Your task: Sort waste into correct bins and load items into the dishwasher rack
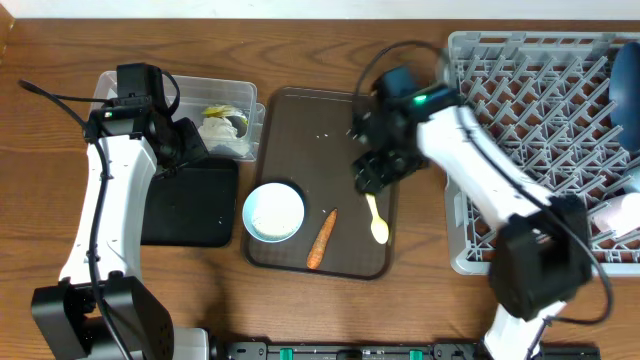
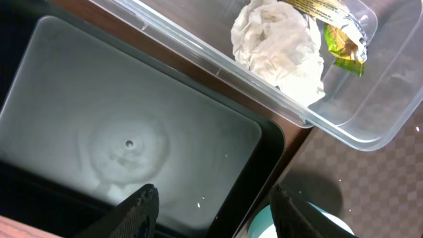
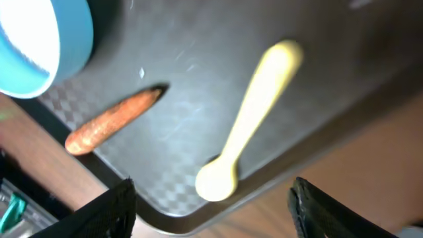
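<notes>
The pale yellow spoon [image 1: 376,220] [image 3: 248,125] and the orange carrot piece [image 1: 321,239] [image 3: 112,121] lie on the dark brown serving tray [image 1: 320,110]. A bowl, white inside with a light-blue outside [image 1: 273,212] [image 3: 33,46], stands at the tray's left. My right gripper [image 1: 375,172] [image 3: 211,201] is open and empty above the spoon. My left gripper [image 1: 190,148] [image 2: 210,210] is open and empty over the black tray [image 1: 190,205] [image 2: 132,139]. The clear tub [image 1: 215,95] [image 2: 370,125] holds white and yellow-green wrappers [image 1: 225,125] [image 2: 284,49]. The grey rack [image 1: 520,110] is at the right.
A dark-blue bowl [image 1: 625,85] and a pink cup [image 1: 615,215] sit in the rack at its right edge. A few white rice grains [image 1: 325,135] lie on the brown tray and some in the black tray [image 2: 200,203]. Bare wooden table surrounds everything.
</notes>
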`<state>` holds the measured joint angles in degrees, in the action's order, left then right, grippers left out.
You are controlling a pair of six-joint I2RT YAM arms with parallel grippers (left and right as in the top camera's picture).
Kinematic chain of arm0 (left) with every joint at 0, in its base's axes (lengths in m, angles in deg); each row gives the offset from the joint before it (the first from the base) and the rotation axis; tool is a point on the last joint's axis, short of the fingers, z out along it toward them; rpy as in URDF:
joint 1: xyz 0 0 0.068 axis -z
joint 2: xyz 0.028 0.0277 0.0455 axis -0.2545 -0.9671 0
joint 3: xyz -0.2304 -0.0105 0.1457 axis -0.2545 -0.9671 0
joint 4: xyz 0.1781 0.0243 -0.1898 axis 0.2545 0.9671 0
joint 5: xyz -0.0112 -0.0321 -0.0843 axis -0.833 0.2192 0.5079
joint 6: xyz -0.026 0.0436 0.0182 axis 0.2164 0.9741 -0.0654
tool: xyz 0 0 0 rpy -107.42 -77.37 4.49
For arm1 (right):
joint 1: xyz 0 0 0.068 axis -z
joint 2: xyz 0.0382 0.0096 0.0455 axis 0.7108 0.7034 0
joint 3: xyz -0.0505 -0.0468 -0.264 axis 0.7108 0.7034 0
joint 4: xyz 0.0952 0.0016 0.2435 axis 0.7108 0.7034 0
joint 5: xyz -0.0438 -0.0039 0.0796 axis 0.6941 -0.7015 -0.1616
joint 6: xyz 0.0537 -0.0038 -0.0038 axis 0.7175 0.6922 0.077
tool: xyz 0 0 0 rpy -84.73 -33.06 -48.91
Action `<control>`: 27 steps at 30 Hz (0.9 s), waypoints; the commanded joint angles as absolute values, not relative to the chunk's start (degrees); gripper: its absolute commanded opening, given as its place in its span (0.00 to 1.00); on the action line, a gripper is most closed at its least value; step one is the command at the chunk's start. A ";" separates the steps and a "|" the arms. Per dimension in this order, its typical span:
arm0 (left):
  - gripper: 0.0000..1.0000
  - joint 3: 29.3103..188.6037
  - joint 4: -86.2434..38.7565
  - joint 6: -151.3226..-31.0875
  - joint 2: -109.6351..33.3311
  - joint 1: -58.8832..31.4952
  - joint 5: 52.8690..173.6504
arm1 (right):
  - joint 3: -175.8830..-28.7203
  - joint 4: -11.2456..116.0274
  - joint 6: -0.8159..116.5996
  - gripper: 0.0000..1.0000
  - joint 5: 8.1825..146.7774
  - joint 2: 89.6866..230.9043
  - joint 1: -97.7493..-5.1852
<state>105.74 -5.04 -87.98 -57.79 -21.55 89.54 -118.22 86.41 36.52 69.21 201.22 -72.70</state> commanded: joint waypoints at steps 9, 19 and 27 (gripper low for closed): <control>0.57 106.22 -4.94 -88.22 -56.63 -21.68 89.22 | -109.24 85.45 47.64 0.70 71.00 204.96 -77.60; 0.57 106.22 -5.07 -88.22 -56.63 -21.68 89.22 | -101.90 78.87 48.27 0.69 71.17 204.96 -77.64; 0.57 106.22 -5.07 -88.22 -56.63 -21.68 89.22 | -99.25 77.71 54.02 0.61 77.67 204.96 -77.64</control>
<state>105.74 -5.24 -87.98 -57.77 -21.55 89.54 -101.85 77.62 49.80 71.83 203.26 -77.47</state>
